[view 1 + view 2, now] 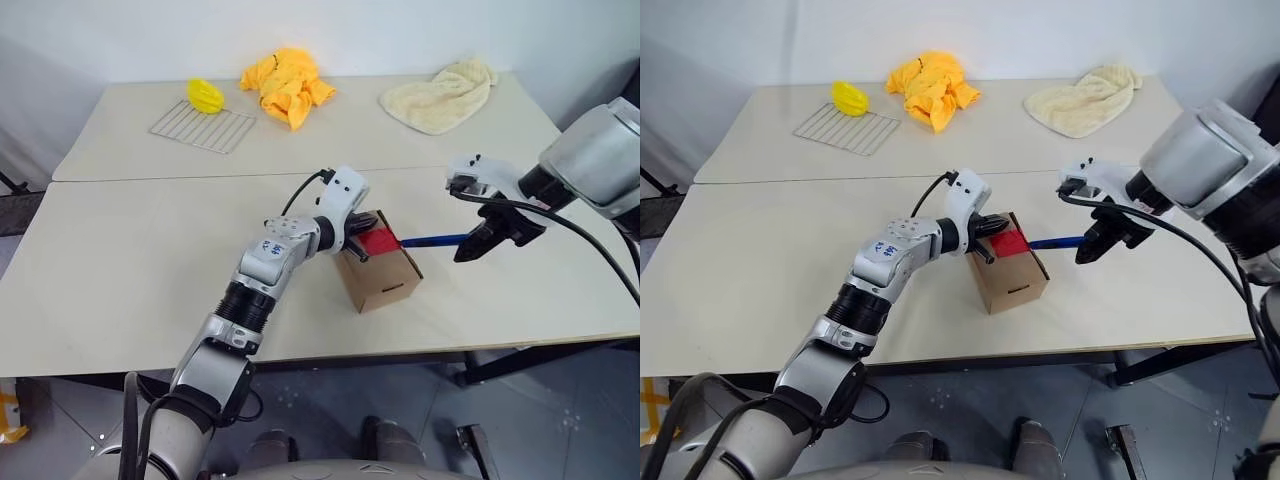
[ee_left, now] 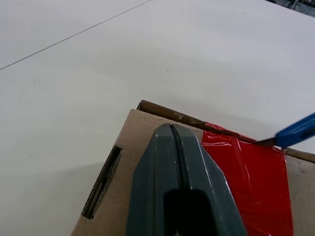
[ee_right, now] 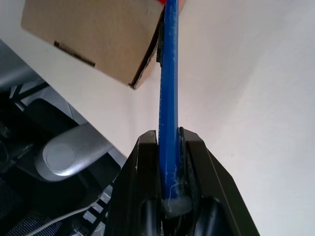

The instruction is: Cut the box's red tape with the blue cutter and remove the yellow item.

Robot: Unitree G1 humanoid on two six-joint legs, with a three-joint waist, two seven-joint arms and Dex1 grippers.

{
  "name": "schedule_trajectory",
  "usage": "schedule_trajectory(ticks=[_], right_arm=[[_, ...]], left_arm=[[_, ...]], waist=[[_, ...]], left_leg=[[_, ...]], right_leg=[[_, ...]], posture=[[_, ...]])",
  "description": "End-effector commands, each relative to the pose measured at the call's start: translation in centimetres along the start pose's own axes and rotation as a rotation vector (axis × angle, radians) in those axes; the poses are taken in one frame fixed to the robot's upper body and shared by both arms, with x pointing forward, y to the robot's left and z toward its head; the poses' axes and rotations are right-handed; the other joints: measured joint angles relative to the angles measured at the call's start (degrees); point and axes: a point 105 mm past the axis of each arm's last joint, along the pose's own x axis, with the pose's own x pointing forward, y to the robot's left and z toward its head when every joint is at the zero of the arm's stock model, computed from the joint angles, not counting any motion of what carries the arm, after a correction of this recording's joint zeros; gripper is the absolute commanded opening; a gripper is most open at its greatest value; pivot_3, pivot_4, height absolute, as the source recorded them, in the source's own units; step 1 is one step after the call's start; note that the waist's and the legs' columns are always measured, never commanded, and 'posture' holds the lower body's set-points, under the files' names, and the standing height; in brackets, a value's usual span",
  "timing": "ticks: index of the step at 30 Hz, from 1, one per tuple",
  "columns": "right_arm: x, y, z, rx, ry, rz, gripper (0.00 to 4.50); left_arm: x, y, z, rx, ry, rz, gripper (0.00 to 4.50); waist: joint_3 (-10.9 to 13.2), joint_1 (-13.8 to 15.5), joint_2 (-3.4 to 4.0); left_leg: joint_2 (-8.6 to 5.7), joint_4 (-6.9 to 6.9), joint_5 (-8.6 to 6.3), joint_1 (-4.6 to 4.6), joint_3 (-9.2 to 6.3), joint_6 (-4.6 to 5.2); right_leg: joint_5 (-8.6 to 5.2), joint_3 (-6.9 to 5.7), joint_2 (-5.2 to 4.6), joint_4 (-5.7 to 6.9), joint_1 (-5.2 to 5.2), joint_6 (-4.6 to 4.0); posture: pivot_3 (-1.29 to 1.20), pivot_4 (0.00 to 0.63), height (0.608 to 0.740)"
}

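The small brown cardboard box (image 1: 378,272) is pinned by the left gripper (image 2: 172,130), fingers pressed together. The slim blue cutter (image 1: 436,241), pinched by the right gripper (image 3: 170,142), meets the bright red tape (image 2: 248,184) at its edge; the flaps are not yet opened.

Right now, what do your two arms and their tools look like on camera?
Both arms are silver-grey metal with black joint rings and white wrist housings. The left arm has a small blue marking and a black cable looping at the wrist. The right arm trails black cables. The left tool is dark grey; the right tool is black.
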Motion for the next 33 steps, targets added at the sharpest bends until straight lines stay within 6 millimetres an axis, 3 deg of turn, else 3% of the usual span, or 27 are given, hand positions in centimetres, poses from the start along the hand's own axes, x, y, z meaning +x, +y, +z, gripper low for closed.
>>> schedule_trajectory(ticks=[1, 9, 14, 19, 22, 25, 30, 33], right_arm=[[-0.9, 1.7, -0.4, -0.052, -0.001, 0.075, 0.18], [-1.9, 3.3, -2.0, -0.098, -0.005, 0.098, 0.18], [-5.5, 2.6, -2.2, -0.057, -0.176, -0.025, 0.18], [-7.1, 1.1, -2.8, -0.029, -0.289, -0.178, 0.18], [-7.8, -1.3, -2.4, -0.054, -0.44, -0.377, 0.18], [-6.0, -3.3, -3.1, -0.009, -0.569, -0.488, 0.18], [-0.7, -6.9, -6.6, 0.161, -0.681, -0.651, 0.18], [1.1, -8.1, -8.3, 0.264, -0.699, -0.69, 0.18]], left_arm=[[-0.1, 1.3, -3.7, -0.037, 0.127, 0.072, 0.01], [0.1, 0.9, -3.9, -0.025, 0.133, 0.061, 0.01], [0.1, 0.6, -4.0, -0.023, 0.131, 0.051, 0.01], [-0.1, 0.2, -4.1, -0.015, 0.138, 0.033, 0.01], [0.0, 0.0, -4.1, -0.005, 0.14, 0.016, 0.01], [0.0, -0.1, -3.7, -0.001, 0.132, 0.005, 0.01], [0.0, -0.1, -3.0, 0.002, 0.117, -0.015, 0.01], [0.0, 0.0, -2.8, 0.007, 0.114, -0.021, 0.01]], waist=[[0.0, 0.0, 0.0], [0.0, 0.1, 0.0], [0.0, 0.2, 0.0], [0.0, 0.2, -0.01], [0.0, 0.3, -0.03], [-0.1, 0.3, -0.17], [-0.1, 0.5, -0.26], [-0.2, 0.3, -0.17]], left_leg=[[0.0, 0.0, 0.0, 0.0, 0.0, 0.0], [0.02, 0.01, -0.02, 0.0, -0.03, -0.01], [0.02, 0.0, -0.03, -0.05, -0.04, 0.0], [0.06, 0.01, -0.04, -0.03, -0.05, 0.02], [0.06, 0.01, -0.05, -0.05, -0.04, 0.02], [0.07, 0.03, -0.04, -0.03, -0.03, 0.02], [0.05, 0.18, -0.03, -0.04, -0.05, 0.03], [0.02, 0.25, -0.03, -0.04, 0.01, 0.04]], right_leg=[[0.0, 0.0, 0.0, 0.0, 0.0, 0.0], [0.0, 0.01, -0.01, -0.01, 0.01, 0.0], [0.0, 0.0, -0.02, -0.05, -0.01, -0.01], [0.02, -0.03, -0.02, -0.08, 0.03, -0.04], [0.03, -0.05, -0.03, -0.09, 0.03, -0.04], [0.03, -0.1, -0.03, -0.05, 0.08, -0.02], [0.04, -0.14, -0.02, 0.0, 0.15, 0.0], [0.05, -0.07, -0.02, 0.03, 0.14, 0.02]], posture=[[0.0, 0.15, 0.74], [0.0, 0.15, 0.74], [0.0, 0.15, 0.74], [0.0, 0.15, 0.74], [0.0, 0.15, 0.74], [0.0, 0.15, 0.74], [0.0, 0.15, 0.74], [0.0, 0.15, 0.74]])
